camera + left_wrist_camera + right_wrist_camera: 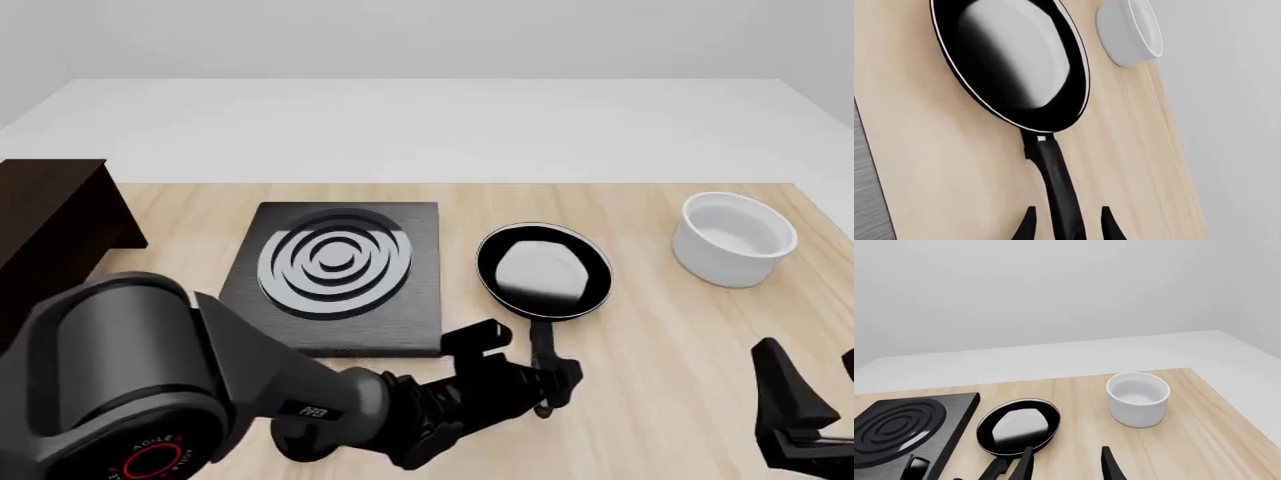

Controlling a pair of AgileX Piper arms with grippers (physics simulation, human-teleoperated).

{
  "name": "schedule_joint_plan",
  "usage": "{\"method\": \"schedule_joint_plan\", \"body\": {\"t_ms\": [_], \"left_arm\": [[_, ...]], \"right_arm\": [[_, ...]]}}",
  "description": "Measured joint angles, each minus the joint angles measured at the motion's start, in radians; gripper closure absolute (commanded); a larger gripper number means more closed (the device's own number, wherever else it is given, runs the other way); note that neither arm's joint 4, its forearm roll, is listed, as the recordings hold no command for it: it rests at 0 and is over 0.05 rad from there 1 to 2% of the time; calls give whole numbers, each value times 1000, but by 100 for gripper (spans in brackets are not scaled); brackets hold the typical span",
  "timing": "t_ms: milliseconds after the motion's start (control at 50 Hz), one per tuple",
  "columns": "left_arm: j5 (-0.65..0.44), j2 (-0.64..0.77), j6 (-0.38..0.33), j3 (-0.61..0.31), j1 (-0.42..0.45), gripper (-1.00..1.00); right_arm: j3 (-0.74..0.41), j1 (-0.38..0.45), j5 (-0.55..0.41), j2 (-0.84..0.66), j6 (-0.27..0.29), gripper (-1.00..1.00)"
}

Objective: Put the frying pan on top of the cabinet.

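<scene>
— Pan's position?
— The frying pan (543, 270) lies flat on the table (641, 350), stove slab (339, 272) at its 9 o'clock, white bowl (734, 238) at 3.
— Grippers?
— Left gripper (1066, 225): jaws straddle the handle, gaps visible. Right gripper (1066, 465): jaws apart, empty.
— Cabinet (54, 235)?
— Far at 9 o'clock.

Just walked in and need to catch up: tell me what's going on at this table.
The left gripper has its jaws open astride the long thin handle of the glossy black frying pan, which sits on the pale wooden table between the black stove slab with white rings and the white bowl. The dark brown cabinet stands far left. The right gripper hangs open, idle.
</scene>
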State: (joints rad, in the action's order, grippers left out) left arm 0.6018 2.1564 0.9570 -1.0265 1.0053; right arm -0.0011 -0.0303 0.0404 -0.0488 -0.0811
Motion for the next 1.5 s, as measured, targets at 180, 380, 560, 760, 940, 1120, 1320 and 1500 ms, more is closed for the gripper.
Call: {"method": "schedule_joint_plan", "body": {"t_ms": [180, 380, 560, 760, 940, 1120, 1320, 1500], "left_arm": [[-15, 14, 19, -15, -1, 100], [-28, 14, 34, -17, -4, 100], [-39, 5, 31, -15, -9, 100], [-53, -31, 14, 4, -18, 100], [-56, -98, -8, 44, -31, 100], [-56, -205, -29, 98, -38, 100], [-70, -326, -47, 162, -32, 100], [-83, -422, -56, 204, -24, 100]], "right_arm": [[0, -1, 5, -6, -2, -100], [0, -1, 7, -8, -1, -100], [0, -1, 8, -9, 2, -100], [0, -1, 10, -10, 4, -100], [0, -1, 8, -8, 7, -100], [0, 0, 3, -3, 11, -100], [0, 1, -2, 2, 15, -100], [0, 2, -5, 6, 17, -100]]}}
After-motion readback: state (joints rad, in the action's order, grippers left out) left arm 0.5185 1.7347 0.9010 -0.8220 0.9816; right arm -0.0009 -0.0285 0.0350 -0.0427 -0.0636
